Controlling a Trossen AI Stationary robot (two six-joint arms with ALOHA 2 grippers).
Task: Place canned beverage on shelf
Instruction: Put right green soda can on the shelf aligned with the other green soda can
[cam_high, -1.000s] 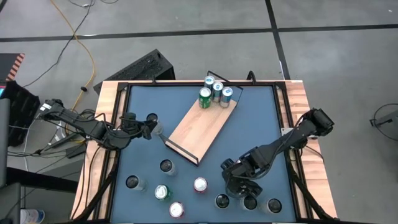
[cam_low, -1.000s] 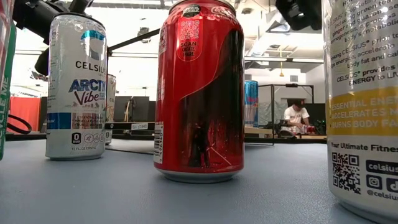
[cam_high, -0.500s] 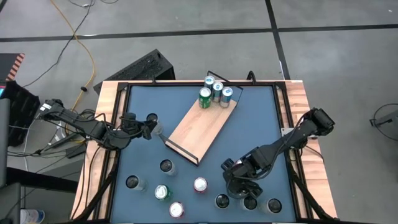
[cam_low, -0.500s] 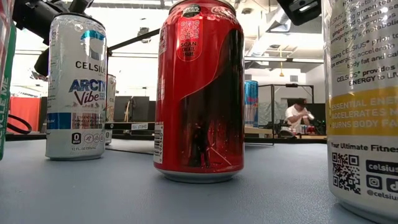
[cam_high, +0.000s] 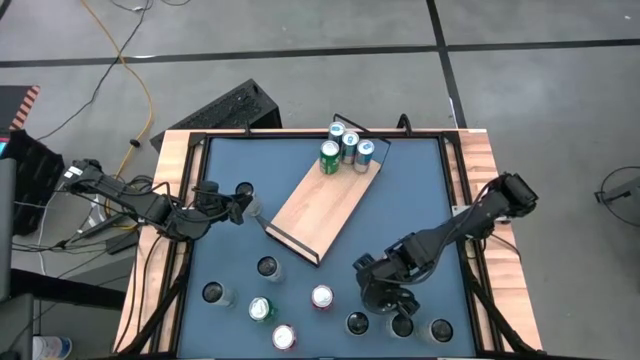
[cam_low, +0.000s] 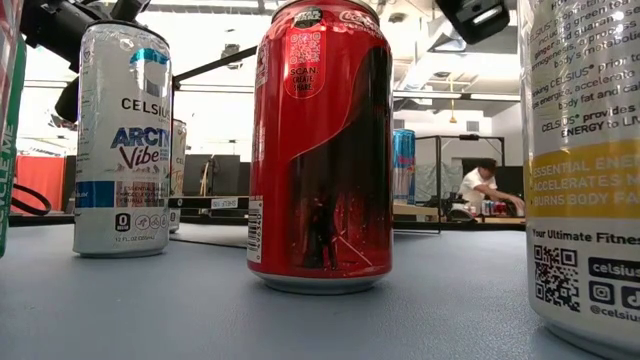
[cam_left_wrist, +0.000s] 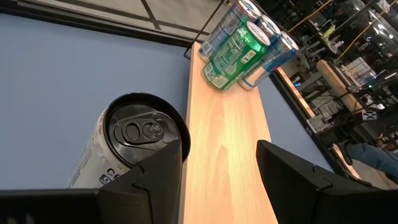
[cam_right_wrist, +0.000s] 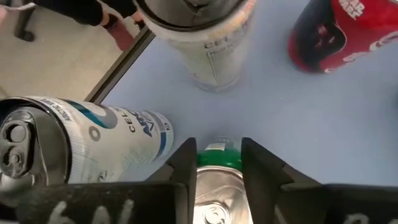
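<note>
Right gripper (cam_right_wrist: 217, 165) closing over a green-labelled can (cam_right_wrist: 217, 180) amid crowded cans on the near worktop; lifting crooked risks toppling the white can (cam_right_wrist: 81, 140) beside it.

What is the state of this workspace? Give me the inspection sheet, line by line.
Surface: blue tabletop, wooden rim.
Job's things: shelf lies diagonally, four cans at its far end.
Clutter: loose cans stand along the near side.
Grippers: left gripper by a black-topped can near the shelf; right gripper closing over a green can.
Cables: yellow cable on the floor.
Surroundings: black case behind the table; seated person far off.
</note>
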